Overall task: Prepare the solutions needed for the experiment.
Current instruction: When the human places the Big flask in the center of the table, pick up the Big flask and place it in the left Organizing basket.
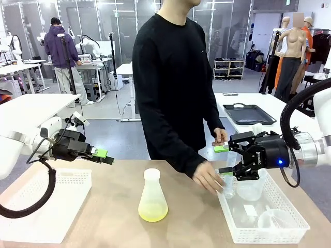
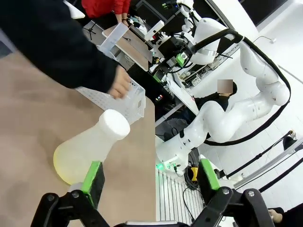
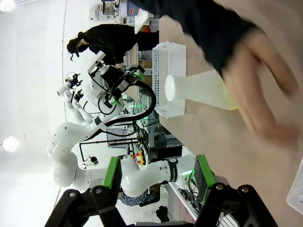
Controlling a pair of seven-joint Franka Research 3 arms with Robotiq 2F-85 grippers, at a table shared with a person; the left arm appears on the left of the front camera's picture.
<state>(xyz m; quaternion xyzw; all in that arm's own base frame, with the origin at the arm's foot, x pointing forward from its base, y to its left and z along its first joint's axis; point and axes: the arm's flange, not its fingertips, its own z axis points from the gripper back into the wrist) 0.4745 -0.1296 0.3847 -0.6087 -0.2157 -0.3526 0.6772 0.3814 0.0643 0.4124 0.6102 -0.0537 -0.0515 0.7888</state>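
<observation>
Centrally on the table (image 1: pixel 103 222), the solution (image 1: pixel 152 211) is seen shallow in a conical flask (image 1: pixel 152 188); judged light, slippery, breakable, best gripped at the neck. Left gripper (image 1: pixel 106 156) and right gripper (image 1: pixel 223 159) are held wide, empty.

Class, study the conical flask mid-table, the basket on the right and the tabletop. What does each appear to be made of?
Conical flask: probably frosted, translucent plastic; its walls look milky and matte, with pale yellow-green liquid showing through.
Basket: white moulded plastic, judging by its slotted lattice walls.
Tabletop: smooth matte brown, likely laminate; can't be sure.
</observation>
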